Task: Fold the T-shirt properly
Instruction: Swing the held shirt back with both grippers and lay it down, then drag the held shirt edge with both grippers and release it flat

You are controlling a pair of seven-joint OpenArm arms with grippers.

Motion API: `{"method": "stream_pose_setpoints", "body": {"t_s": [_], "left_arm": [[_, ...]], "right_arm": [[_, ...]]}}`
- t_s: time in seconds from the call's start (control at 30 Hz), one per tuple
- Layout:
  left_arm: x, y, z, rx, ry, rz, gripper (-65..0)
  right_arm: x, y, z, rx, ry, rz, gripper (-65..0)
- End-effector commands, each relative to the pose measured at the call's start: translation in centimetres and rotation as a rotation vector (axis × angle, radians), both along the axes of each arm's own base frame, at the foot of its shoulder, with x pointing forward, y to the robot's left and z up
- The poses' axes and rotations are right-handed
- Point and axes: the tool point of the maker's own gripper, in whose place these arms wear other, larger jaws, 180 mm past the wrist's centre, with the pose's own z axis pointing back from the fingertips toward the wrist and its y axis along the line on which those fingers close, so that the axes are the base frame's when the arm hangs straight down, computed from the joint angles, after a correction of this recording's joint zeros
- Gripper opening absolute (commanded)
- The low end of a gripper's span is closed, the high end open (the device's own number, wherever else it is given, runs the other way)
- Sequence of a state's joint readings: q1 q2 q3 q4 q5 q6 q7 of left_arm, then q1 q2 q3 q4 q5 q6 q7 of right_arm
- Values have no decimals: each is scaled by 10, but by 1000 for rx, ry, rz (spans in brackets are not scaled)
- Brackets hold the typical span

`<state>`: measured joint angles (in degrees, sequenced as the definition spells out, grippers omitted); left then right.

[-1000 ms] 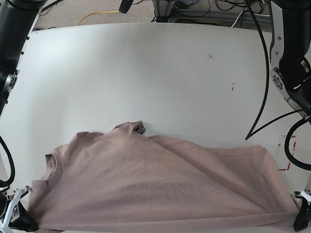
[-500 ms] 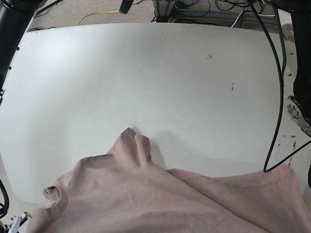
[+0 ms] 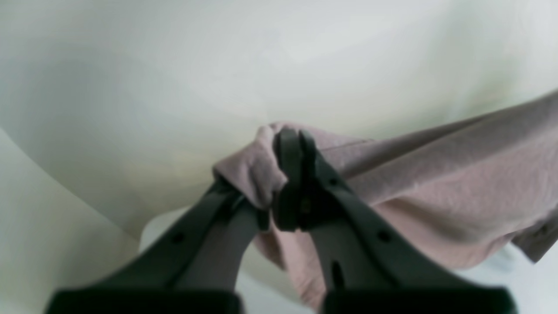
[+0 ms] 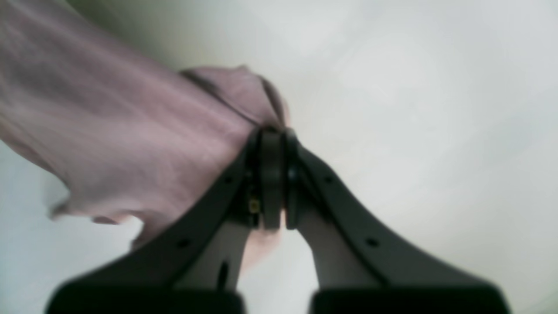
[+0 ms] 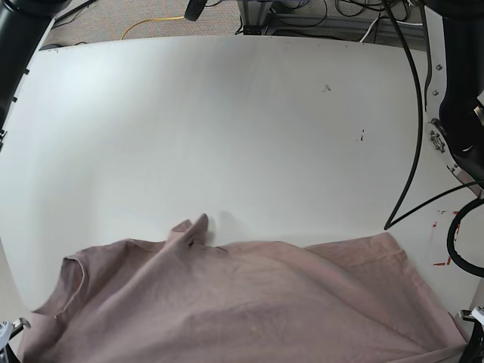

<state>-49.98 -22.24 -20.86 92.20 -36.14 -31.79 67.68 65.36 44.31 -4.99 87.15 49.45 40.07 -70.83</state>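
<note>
Both grippers, left gripper [image 3: 293, 144] and right gripper [image 4: 273, 139], clamp T-shirt [image 5: 242, 302] corners; cloth lies at the worktop's [image 5: 227, 121] 6 o'clock edge. Thin fabric may slip if pulled unevenly.

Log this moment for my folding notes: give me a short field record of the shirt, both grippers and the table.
garment: mauve T-shirt, spread and wrinkled at the near table edge
left gripper: fingers shut on a bunched shirt edge
right gripper: fingers shut on shirt cloth
shirt between grippers: lifted off the surface in both wrist views
table: white, small dark specks on its far right
fold state: no neat fold visible
</note>
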Motion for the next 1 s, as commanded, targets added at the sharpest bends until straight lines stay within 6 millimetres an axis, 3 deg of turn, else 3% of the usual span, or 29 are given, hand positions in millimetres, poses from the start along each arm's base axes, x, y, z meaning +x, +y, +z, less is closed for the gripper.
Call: {"method": "stream_pose_setpoints", "body": {"t_s": [0.0, 0.2, 0.47, 0.77, 0.97], "left_arm": [[-4, 3, 9, -1, -45, -2, -646], [-13, 8, -48, -74, 59, -22, -646], [-32, 16, -109, -100, 178, -1, -646], [-79, 6, -182, -21, 341, 2, -646], [-120, 5, -226, 20, 455, 15, -646]], "right_arm": [[-2, -8, -11, 28, 14, -17, -650], [-8, -19, -75, 122, 119, -39, -650], [-39, -15, -156, 189, 226, -56, -650], [-91, -7, -246, 284, 385, -99, -650], [-130, -8, -284, 292, 468, -137, -650]]}}
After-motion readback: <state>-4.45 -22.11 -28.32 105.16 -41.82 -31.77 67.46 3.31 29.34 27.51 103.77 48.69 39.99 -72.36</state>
